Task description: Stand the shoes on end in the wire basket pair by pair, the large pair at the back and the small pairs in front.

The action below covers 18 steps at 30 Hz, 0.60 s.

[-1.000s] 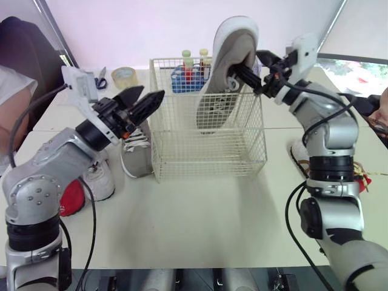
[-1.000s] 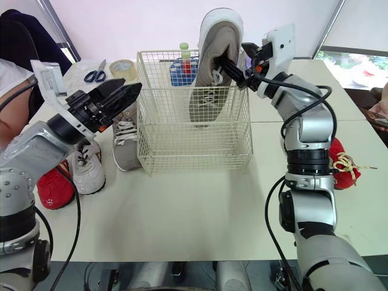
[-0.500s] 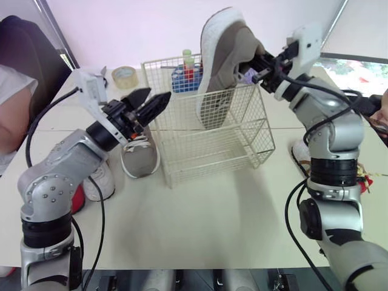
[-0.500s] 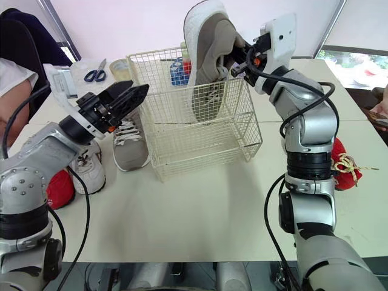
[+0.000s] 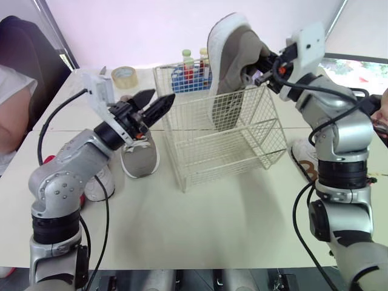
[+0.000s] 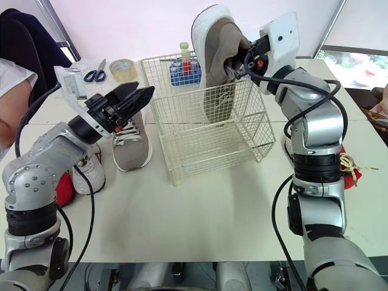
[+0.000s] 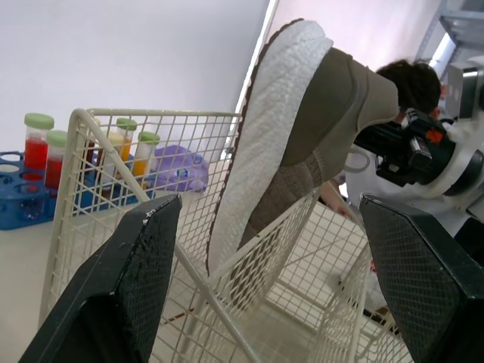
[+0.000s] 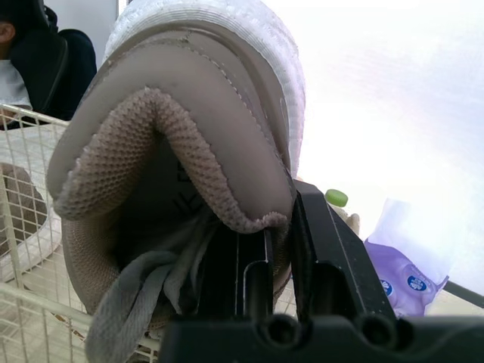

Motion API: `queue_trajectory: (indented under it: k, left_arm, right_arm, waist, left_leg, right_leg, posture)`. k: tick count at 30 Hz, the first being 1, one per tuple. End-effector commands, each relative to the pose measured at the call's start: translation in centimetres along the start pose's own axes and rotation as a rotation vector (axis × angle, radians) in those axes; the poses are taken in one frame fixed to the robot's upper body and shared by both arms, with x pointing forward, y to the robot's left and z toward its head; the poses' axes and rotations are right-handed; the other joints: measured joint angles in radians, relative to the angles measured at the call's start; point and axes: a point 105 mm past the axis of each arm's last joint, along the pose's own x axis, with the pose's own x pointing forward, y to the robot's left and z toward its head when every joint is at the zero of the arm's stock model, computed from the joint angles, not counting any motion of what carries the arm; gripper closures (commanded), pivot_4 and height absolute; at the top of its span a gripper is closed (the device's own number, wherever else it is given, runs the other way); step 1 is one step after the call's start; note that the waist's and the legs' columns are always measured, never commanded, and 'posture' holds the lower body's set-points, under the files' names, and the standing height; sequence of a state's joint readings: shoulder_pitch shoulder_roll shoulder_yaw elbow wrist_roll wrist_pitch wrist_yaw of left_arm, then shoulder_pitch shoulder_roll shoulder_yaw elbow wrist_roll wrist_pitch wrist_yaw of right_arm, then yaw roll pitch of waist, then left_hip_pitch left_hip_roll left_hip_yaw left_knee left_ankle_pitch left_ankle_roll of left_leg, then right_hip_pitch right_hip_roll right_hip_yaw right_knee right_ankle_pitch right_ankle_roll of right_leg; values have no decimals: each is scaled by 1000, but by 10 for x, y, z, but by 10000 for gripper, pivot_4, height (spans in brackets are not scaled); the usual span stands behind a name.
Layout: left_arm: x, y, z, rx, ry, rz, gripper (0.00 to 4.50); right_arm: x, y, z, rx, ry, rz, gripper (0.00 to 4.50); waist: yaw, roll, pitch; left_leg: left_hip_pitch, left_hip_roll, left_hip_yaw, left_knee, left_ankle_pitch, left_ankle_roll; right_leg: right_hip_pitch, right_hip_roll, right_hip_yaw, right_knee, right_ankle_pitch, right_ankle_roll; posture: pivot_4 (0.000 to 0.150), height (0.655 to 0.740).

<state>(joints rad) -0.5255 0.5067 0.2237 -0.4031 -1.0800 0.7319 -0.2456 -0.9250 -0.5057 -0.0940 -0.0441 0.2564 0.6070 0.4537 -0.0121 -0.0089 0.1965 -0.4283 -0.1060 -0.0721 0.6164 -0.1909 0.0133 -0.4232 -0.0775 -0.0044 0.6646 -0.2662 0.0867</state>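
Note:
A large taupe shoe [image 5: 233, 54] with a white sole hangs toe-down, its toe inside the wire basket [image 5: 224, 145] and its heel well above the rim. My right gripper [image 5: 262, 63] is shut on the shoe's heel collar, seen close up as the right gripper [image 8: 265, 242] in its wrist view. My left gripper [image 5: 154, 103] is open at the basket's left rim, and a corner wire of the basket [image 7: 98, 174] lies between its fingers [image 7: 121, 295]. The matching taupe shoe [image 6: 130, 145] lies on the table left of the basket.
A small white shoe [image 6: 90, 173] and a red shoe [image 6: 63, 188] lie at the left edge, another red shoe [image 6: 348, 167] by my right arm. A tube rack [image 5: 191, 76], tape roll [image 5: 123, 75] and scissors [image 6: 94, 74] sit behind. A person [image 5: 12, 109] is at far left.
The basket has turned askew on the table. My left gripper has moved a little right at its left rim. The held shoe has risen a little and shifted right with my right gripper.

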Motion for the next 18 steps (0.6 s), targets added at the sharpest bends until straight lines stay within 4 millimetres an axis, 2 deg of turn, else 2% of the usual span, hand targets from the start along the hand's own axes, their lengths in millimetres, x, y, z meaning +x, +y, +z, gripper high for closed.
queue_trajectory:
  k: [1,4,7,10,14,18]
  left_arm:
    - [2,-4,15,37,-52,-20,6247]
    - [3,-4,14,37,-53,-19,6247]
    - [4,-4,13,34,-51,-23,6247]
    - [7,-4,12,33,-45,-32,6247]
    - [9,-5,11,32,-45,-40,6247]
    - [11,-4,5,49,-14,-37,6247]
  right_arm:
    - [-3,5,24,-53,-93,-16,42842]
    - [-5,1,28,-142,-98,-59,33142]
    - [-7,-5,34,-173,-117,-99,18553]
    - [-7,-4,35,-175,-116,-93,18553]
    - [-8,4,25,-161,-85,-56,18553]
    - [-14,5,21,-39,-79,-4,18553]
  waist:
    - [0,0,0]
    - [1,0,0]
    - [1,0,0]
    - [1,0,0]
    - [1,0,0]
    - [0,0,0]
  left_leg:
    - [0,0,0,0,0,0]
    - [0,0,0,0,0,0]
    - [0,0,0,0,0,0]
    - [0,0,0,1,0,0]
    - [0,0,0,1,0,0]
    - [0,0,0,1,0,0]
  right_leg:
    - [0,0,0,0,0,0]
    - [0,0,0,0,0,0]
    - [0,0,0,0,0,0]
    - [0,0,0,0,0,0]
    - [0,0,0,0,0,0]
    - [1,0,0,0,0,0]
  posture:
    - [1500,7400]
    - [1500,7400]
    - [1500,7400]
    - [1500,7400]
    - [1500,7400]
    - [1500,7400]
